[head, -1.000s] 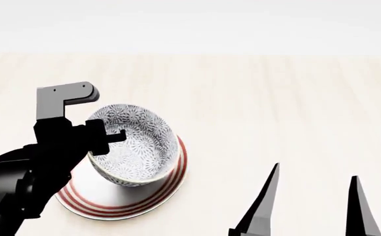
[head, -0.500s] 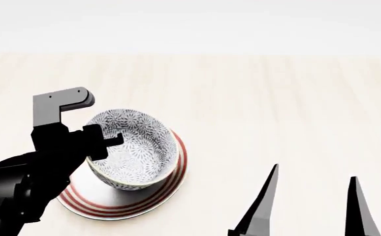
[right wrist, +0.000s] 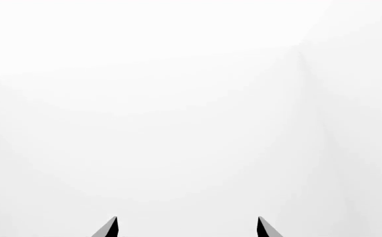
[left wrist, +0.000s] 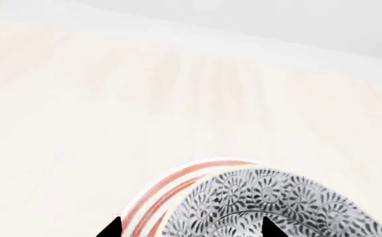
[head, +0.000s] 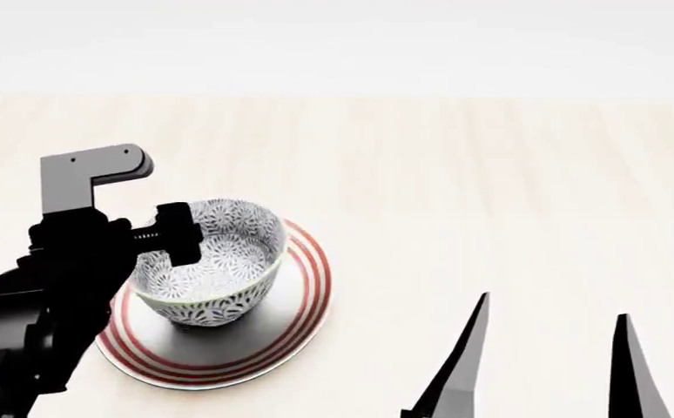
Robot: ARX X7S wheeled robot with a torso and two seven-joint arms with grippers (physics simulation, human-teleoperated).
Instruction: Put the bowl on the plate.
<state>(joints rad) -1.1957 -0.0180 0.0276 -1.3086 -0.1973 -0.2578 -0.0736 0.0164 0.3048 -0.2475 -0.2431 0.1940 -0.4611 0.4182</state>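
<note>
The floral grey-blue and white bowl [head: 212, 280] stands upright on the white red-ringed plate [head: 305, 292], toward the plate's left half. My left gripper [head: 165, 237] is at the bowl's left rim, one finger inside and one outside. In the left wrist view its tips are wide apart, one over the plate [left wrist: 168, 182] and one over the bowl [left wrist: 270, 197], so the left gripper [left wrist: 191, 228] is open around the rim. My right gripper [head: 555, 309] hangs open and empty at the front right, well clear of the plate. The right wrist view shows only that gripper [right wrist: 187, 224] against white.
The pale wooden tabletop [head: 488, 174] stretches around the plate to a white wall at the back. Nothing else stands on it in these views.
The bowl was tilted and lifted over the plate; it has come down, levelled and now rests upright on the plate. The left arm moved left. The right arm is unmoved.
</note>
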